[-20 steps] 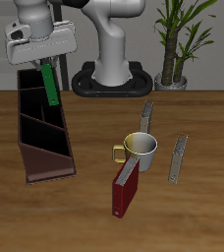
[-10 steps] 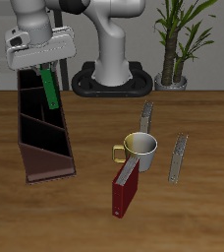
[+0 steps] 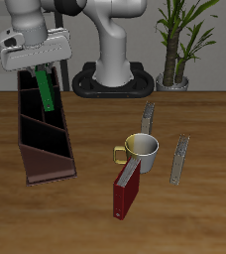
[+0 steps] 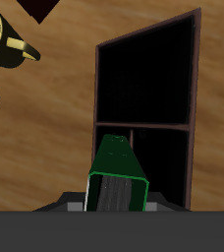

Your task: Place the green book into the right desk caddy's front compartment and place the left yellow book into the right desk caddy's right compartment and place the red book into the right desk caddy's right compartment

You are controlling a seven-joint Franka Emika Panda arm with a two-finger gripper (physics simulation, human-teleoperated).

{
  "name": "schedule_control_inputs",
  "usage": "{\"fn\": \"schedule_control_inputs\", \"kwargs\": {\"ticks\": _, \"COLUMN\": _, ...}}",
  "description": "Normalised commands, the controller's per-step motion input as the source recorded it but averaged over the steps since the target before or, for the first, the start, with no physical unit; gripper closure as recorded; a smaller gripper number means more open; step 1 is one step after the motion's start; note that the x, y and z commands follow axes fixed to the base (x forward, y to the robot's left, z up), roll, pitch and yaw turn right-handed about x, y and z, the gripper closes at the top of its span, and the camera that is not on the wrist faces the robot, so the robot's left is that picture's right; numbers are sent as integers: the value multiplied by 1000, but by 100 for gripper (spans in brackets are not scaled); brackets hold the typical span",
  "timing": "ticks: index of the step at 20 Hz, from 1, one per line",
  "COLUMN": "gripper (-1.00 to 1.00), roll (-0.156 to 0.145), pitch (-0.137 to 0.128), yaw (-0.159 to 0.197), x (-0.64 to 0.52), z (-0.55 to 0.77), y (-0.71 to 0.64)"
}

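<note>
My gripper (image 3: 43,71) is shut on the green book (image 3: 47,90), which hangs tilted above the back part of the right desk caddy (image 3: 30,157), a long maroon box with dividers. In the wrist view the green book (image 4: 116,177) hangs over a dark compartment of the caddy (image 4: 196,118), close to a divider. The red book (image 3: 126,190) stands upright near the table's front, beside the mug. The right yellow book (image 3: 180,159) stands edge-on past the mug, far from the caddy.
A yellow-handled mug (image 3: 141,149) stands between the books. The other yellow book (image 3: 149,117) stands just behind the mug. The robot base (image 3: 113,79) and a potted plant (image 3: 174,50) are at the back.
My gripper has shifted a little sideways, away from the mug, carrying the green book over the caddy. Nothing else has moved.
</note>
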Motion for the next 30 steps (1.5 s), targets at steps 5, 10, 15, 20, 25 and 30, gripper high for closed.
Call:
{"fn": "schedule_control_inputs", "kwargs": {"ticks": 5, "gripper": 100, "roll": 23, "pitch": 21, "yaw": -23, "x": 99, "z": -75, "y": -7}}
{"fn": "schedule_control_inputs", "kwargs": {"ticks": 10, "gripper": 100, "roll": 45, "pitch": 30, "yaw": -15, "x": -29, "z": -186, "y": 95}}
{"fn": "schedule_control_inputs", "kwargs": {"ticks": 15, "gripper": 100, "roll": 23, "pitch": 31, "yaw": -24, "x": 2, "z": -136, "y": -11}}
{"fn": "schedule_control_inputs", "kwargs": {"ticks": 20, "gripper": 100, "roll": -2, "pitch": 20, "yaw": 27, "x": 66, "z": -80, "y": -103}}
{"fn": "schedule_control_inputs", "kwargs": {"ticks": 25, "gripper": 100, "roll": -29, "pitch": 4, "yaw": 49, "x": 51, "z": -12, "y": -81}}
{"fn": "schedule_control_inputs", "kwargs": {"ticks": 30, "gripper": 100, "roll": 2, "pitch": -4, "yaw": 42, "x": 6, "z": 25, "y": 35}}
